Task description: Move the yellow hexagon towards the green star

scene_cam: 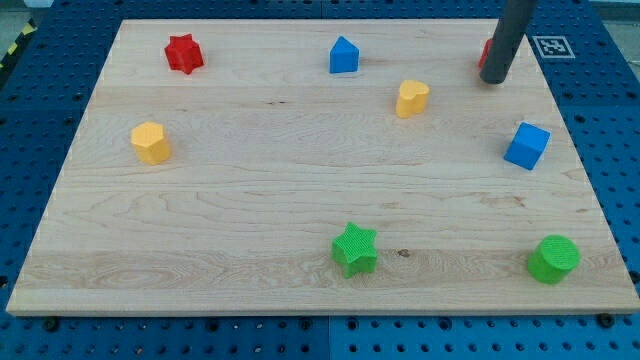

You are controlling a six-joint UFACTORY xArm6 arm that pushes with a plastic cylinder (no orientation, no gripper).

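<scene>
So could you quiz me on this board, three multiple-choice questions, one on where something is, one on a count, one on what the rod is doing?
1. Where is the yellow hexagon?
A. view's left B. view's bottom right C. centre

2. How many green blocks are there?
A. one B. two C. three

3. My tip is:
A. touching the hexagon B. far from it, at the view's top right C. pressing on the green star

Answers:
1 A: it sits near the board's left edge.
2 B: the star and a green cylinder.
3 B: it stands by a red block that the rod mostly hides, across the board from the hexagon.
</scene>
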